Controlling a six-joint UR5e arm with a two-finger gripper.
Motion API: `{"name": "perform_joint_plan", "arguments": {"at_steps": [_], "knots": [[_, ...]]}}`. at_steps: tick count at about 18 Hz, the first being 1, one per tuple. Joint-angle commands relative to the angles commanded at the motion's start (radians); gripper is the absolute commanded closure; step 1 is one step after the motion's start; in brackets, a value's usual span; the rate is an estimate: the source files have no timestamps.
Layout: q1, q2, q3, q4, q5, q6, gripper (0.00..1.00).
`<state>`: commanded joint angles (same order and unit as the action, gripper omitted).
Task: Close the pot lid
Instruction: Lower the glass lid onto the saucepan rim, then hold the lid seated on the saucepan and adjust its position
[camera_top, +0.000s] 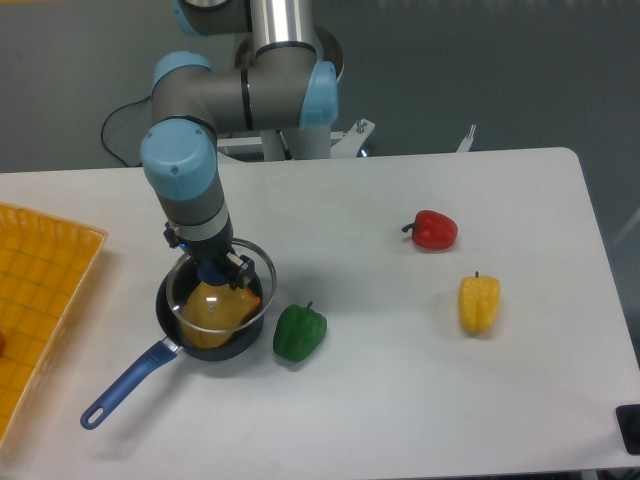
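Observation:
The pot is a small dark saucepan at the table's front left, with its long blue handle pointing to the front left. An orange-yellow pepper lies inside it. The clear glass lid sits just over the pot's mouth, slightly offset to the back right, and I cannot tell whether it rests on the rim. My gripper comes straight down onto the lid's centre and is shut on the blue knob, which is mostly hidden between the fingers.
A green pepper lies right next to the pot on its right. A red pepper and a yellow pepper lie further right. An orange tray lies at the table's left edge.

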<state>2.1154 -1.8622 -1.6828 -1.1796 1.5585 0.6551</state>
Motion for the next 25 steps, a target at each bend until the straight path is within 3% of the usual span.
{"name": "perform_joint_plan", "arguments": {"at_steps": [25], "knots": [[-0.026, -0.058, 0.049, -0.005, 0.023, -0.052, 0.55]]}}
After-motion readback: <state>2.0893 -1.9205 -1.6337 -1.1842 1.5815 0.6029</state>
